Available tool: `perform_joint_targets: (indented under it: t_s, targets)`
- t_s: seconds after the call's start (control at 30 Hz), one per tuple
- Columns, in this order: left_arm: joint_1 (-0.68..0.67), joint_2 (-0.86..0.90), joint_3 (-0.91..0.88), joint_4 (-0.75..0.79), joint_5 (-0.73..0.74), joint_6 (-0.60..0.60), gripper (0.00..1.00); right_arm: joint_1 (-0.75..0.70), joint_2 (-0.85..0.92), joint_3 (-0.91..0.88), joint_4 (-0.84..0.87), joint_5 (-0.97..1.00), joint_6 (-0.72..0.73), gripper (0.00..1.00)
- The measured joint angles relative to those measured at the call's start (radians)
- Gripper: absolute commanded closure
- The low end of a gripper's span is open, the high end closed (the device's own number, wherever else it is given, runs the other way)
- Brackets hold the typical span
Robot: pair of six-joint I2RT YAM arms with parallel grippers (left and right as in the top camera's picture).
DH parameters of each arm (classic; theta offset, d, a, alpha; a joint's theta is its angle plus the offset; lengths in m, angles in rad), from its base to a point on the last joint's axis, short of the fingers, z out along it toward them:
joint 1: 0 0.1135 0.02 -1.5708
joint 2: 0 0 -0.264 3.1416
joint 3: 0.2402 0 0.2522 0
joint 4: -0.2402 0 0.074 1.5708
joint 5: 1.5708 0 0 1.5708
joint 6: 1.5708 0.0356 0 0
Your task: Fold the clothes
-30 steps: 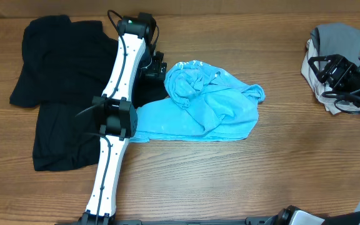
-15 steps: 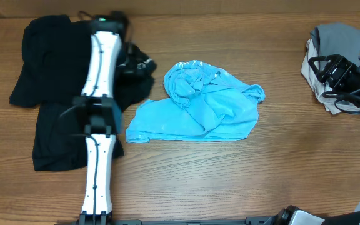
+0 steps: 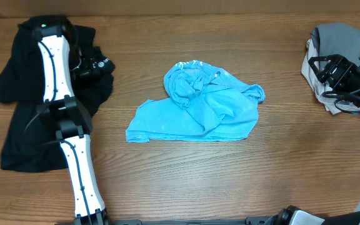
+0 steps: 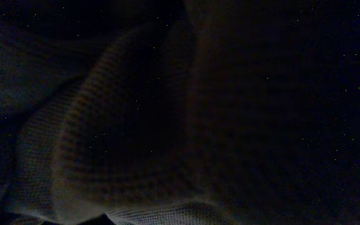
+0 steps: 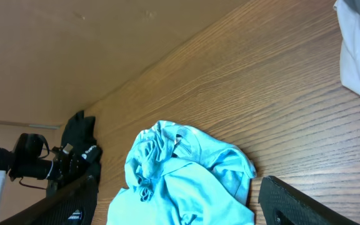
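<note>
Light blue cloth is lying crumpled in the middle of the table [image 3: 230, 187]. That is your T-shirt [image 3: 199, 109], bunched into a knot at its far left and spreading flatter toward its near edge, just as it was lying a second ago.

What is changing is your left arm [image 3: 55, 75]. A second ago it was reaching across the T-shirt's left edge, and now it is standing well to the left of the T-shirt, over the black shirt [image 3: 24, 147]. The black shirt is sitting further from the T-shirt than before, with bare wood now showing between the two. The left gripper [image 3: 95, 64] is hanging low over that black cloth with its jaws standing wide. Its wrist camera is showing only dark knit fabric, so you cannot tell whether any cloth is lying between the fingers.

Every edge of the T-shirt is lying free on bare wood, and open table is running all round it, widest on the near side.

The right gripper [image 3: 325, 67] is hanging well to the right of the T-shirt, jaws spread wide and holding nothing, its fingers [image 5: 74, 200] framing the T-shirt from afar. Beside it, further right of the T-shirt, grey and beige garments [image 3: 333, 34] are resting in a pile.
</note>
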State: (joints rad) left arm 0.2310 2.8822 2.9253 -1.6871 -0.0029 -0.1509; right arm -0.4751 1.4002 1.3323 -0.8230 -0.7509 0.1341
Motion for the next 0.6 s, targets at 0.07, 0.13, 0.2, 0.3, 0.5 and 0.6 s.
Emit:
perform_joint_targets:
  t_s: [0.07, 0.13, 0.2, 0.3, 0.5, 0.6]
  targets:
    - [0.009, 0.000, 0.000, 0.003, -0.002, 0.000, 0.00, 0.000, 0.000, 0.000, 0.000, 0.000, 0.000, 0.13]
    - [0.012, 0.000, 0.000, 0.004, 0.000, 0.001, 0.00, 0.000, 0.000, 0.000, -0.001, -0.001, -0.001, 0.13]
    - [0.012, 0.000, 0.000, 0.003, 0.009, 0.017, 0.00, 0.000, 0.000, 0.000, -0.001, 0.000, 0.000, 0.13]
    - [0.013, 0.000, 0.002, 0.000, 0.026, 0.041, 0.00, 0.000, 0.000, 0.000, -0.001, 0.000, 0.000, 0.13]
    - [-0.017, -0.040, -0.001, 0.000, 0.019, 0.057, 0.00, 0.000, 0.000, 0.000, -0.008, 0.000, 0.000, 0.13]
    - [-0.051, -0.123, -0.002, 0.000, 0.013, 0.057, 0.00, 0.000, 0.001, 0.000, -0.009, 0.000, 0.000, 0.13]
